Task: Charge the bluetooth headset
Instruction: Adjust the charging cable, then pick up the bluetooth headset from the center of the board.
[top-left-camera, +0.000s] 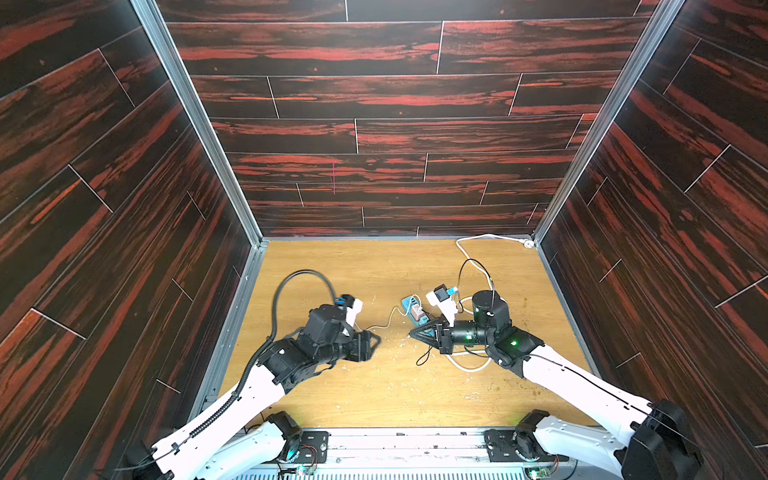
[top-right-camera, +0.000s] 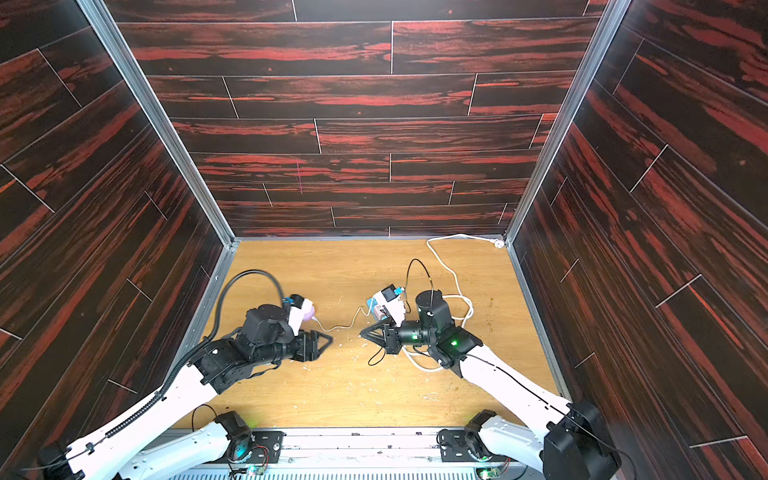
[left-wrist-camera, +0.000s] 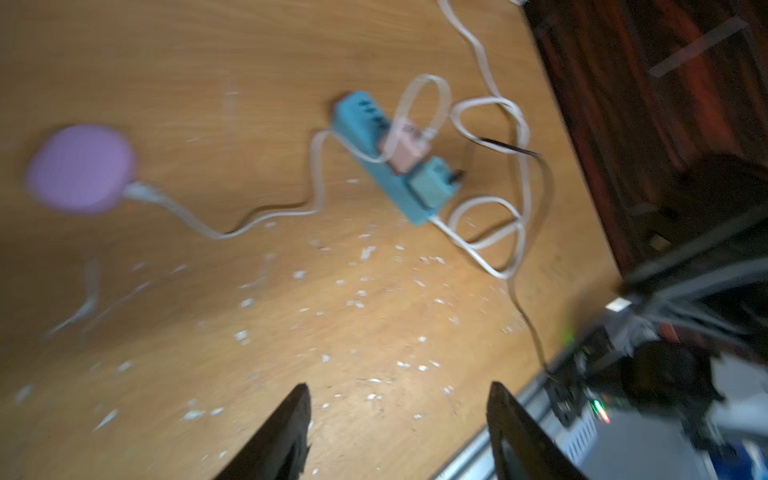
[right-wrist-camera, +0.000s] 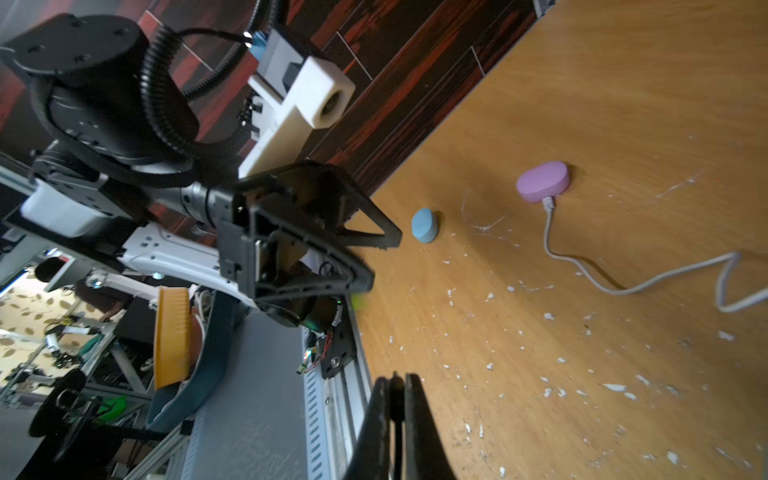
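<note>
So the wooden desk (top-left-camera: 353, 270) was pretty much all there was in that booth, with both my arms stretched low over it and pointing at each other across the middle. My left hand (left-wrist-camera: 399, 387) was spread wide with nothing between the fingers, just bare desk under it. My right hand (right-wrist-camera: 401, 377) was closed on the end of a thin black cable. The teal power strip (left-wrist-camera: 358, 121) lay over by my right arm, its own thick white cord looping off toward the back corner. A thinner white cable (left-wrist-camera: 249, 218) snaked from it across to my left side and went into the purple headset case (left-wrist-camera: 81, 168), which sat flat on the desk just beside my left wrist and well apart from the strip. The other end looked like it ran into the little pink adapter (left-wrist-camera: 403, 151) seated on the strip. Honestly, that read to me as plugged in at both ends, but the job wasn't done yet: the black cable in my right hand still had to go into the small blue case. I couldn't spot any charging light though, so no promises. There was also a small blue puck (right-wrist-camera: 424, 225) near the left wall, the case still to be plugged in, and white flecks (left-wrist-camera: 361, 253) everywhere.
</note>
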